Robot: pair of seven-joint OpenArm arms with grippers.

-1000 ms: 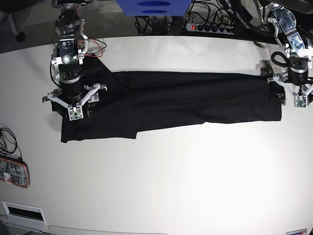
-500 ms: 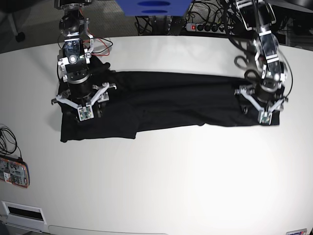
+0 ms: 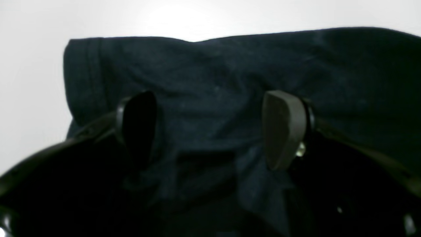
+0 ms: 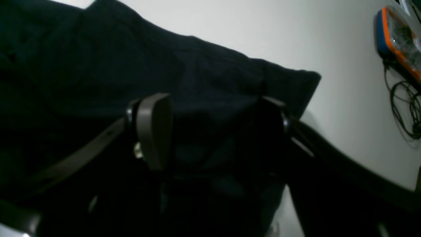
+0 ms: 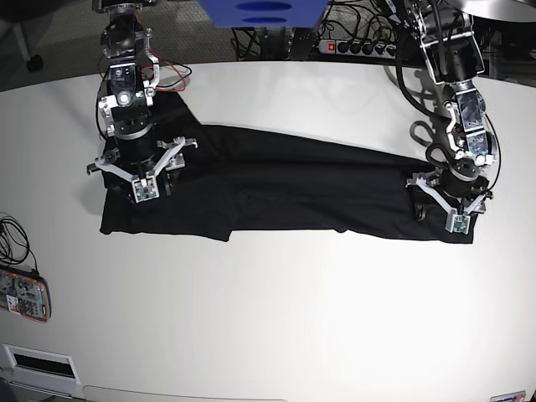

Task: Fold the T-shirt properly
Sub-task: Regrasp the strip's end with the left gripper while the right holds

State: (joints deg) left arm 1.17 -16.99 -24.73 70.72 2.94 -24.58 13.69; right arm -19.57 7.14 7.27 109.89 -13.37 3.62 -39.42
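A plain black short-sleeved T-shirt of soft thin fabric [image 5: 285, 188] lies as a long flattened band across the middle of the white tabletop [image 5: 276, 318] in the base view, running from the left third of the frame to the right edge region. The right gripper [image 5: 141, 172] stands over the band's left end in the upper left of that view, and the left gripper [image 5: 450, 203] sits over its right end at centre right. Both wrist views show the fingers spread with dark cloth lying between and beneath them, not pinched; no fabric appears lifted. The cloth looks light, limp and prone to wrinkling, so it will likely sag and drag rather than hold a shape, and a hold on only one layer could let the fold slip apart. The sensible hold seems to be each end's outer corner or hemmed edge, pinching all layers together. An orange-edged handheld device [image 5: 23, 295] lies at the lower left, well apart.
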